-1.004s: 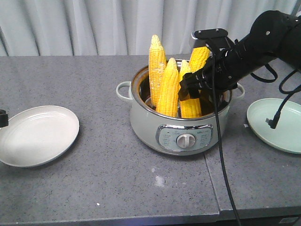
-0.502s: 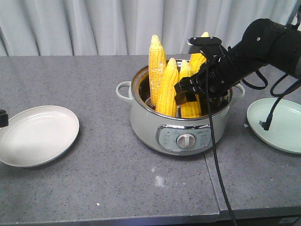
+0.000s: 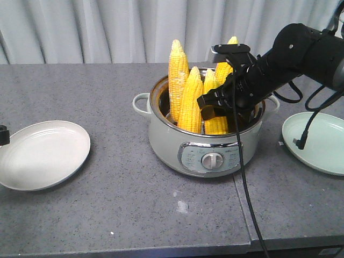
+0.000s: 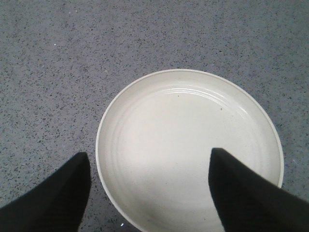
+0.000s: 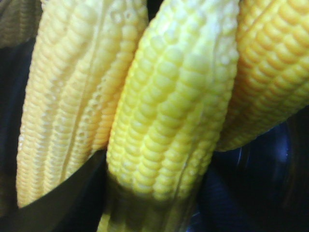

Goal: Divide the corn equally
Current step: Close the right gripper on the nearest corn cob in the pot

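Right wrist view, me: the middle cob of the corn fills the lens, dead ahead of the right gripper. A paler cob is pressed against it on one side and a third cob on the other. One dark finger sits wedged between the middle cob and the paler cob.

Colleague: Clamped on it?

Me: Cannot tell. The opposite finger is in sight on the cob's other side, but whether the two are closed on it doesn't show, so I won't log a grip.

Colleague: What moved?

Me: Front view: over the last second the right gripper has sunk lower and pushed further in among the corn standing in the pot. The tall cob beyond it has tipped slightly away. All four cobs remain in the pot.

Colleague: Meaning?

Me: My judgement is that the approach is finished and nothing has been shared out yet; whether the grasp is made I leave open. The green plate lies well out behind the right gripper and holds no cob. The left gripper is spread wide, hovering directly over the white plate, which also holds none.
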You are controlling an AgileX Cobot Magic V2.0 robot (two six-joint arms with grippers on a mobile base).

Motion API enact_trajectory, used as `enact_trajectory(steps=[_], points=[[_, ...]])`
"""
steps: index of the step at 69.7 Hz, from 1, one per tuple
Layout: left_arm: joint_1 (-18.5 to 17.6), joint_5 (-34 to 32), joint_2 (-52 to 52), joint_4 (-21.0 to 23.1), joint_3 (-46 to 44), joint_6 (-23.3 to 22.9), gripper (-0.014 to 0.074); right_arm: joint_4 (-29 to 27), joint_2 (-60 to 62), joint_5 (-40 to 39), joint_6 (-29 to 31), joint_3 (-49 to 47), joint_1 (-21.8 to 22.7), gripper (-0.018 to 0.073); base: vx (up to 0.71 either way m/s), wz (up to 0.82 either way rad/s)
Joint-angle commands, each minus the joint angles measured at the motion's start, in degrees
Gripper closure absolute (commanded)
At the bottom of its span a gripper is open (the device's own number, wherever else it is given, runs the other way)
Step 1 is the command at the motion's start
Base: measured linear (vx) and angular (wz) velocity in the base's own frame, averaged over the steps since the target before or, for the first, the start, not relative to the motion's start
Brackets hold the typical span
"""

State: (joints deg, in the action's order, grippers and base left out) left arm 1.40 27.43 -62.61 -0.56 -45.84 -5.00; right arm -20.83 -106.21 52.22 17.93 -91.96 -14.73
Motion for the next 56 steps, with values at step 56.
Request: enact_trajectory(steps=[56], points=[[-0.4, -3.6, 0.7, 0.3, -1.9, -0.1, 0.0096, -1.4, 6.5, -3.8, 0.1, -1.7, -0.1, 0.0397, 0.00, 0.00]])
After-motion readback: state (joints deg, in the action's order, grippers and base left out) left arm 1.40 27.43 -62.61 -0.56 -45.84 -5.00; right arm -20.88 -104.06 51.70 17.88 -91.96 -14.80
